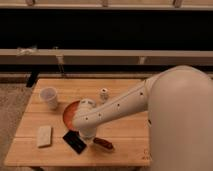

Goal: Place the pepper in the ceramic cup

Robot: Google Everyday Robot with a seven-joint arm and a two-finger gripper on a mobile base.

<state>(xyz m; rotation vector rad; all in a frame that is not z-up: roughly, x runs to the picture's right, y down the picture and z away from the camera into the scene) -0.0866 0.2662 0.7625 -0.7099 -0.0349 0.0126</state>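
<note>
The pepper (103, 144) is small, dark red-brown and elongated. It is held just above the wooden table (125, 135) near the front edge, to the right of a flat black card (74, 142). The ceramic cup (48, 96) is pale and round and stands upright at the table's left side. My gripper (86, 132) is at the end of the white arm, low over the table just right of the card. It is at the left end of the pepper and well right of the cup. The pepper is in the gripper.
A small white shaker bottle (104, 94) stands behind the arm near the table's middle. A pale rectangular block (44, 136) lies at the front left. My large white arm housing (180, 120) covers the table's right side. A dark wall with rails runs behind.
</note>
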